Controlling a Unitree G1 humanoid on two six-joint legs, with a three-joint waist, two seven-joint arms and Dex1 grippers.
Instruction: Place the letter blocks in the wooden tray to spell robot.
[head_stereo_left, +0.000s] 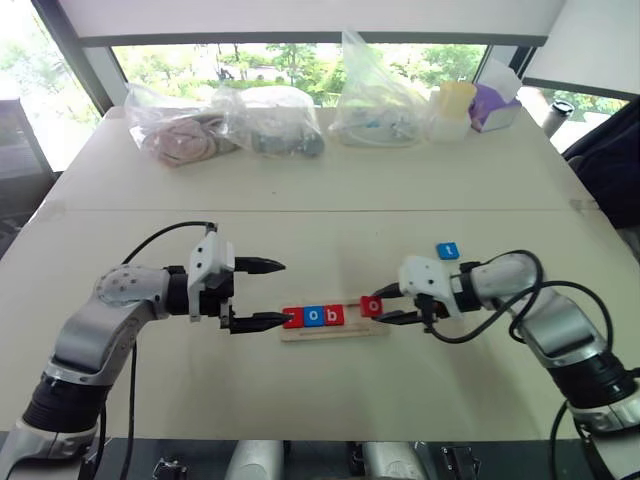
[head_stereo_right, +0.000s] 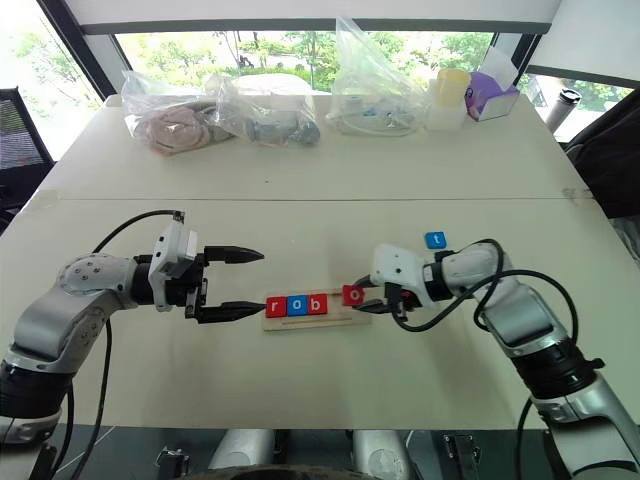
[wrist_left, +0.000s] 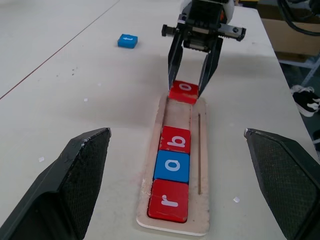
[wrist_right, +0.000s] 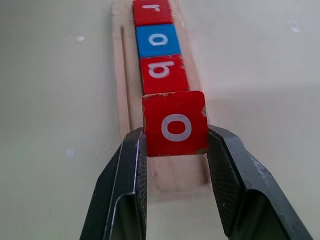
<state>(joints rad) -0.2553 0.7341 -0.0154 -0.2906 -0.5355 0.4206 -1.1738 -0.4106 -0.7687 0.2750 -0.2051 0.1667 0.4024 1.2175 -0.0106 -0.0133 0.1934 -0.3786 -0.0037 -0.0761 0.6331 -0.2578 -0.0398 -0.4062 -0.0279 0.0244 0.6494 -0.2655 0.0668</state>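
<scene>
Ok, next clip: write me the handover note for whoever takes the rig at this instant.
Right gripper: shut on the red square o block, held over the long pale-wood tray, just past the b.
Left gripper: open, empty, at the tray's r end.
Done: red r block, blue o block and red b block sit in the tray in order.
Left: set this o down; fetch the blue t block from the table beyond the right arm.

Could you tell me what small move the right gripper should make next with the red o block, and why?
Probably lower the red o block into the wooden tray just behind the b block. The right gripper holds it tilted above the tray's open end; r, o and b already sit in a row, so the fourth slot is free.
</scene>
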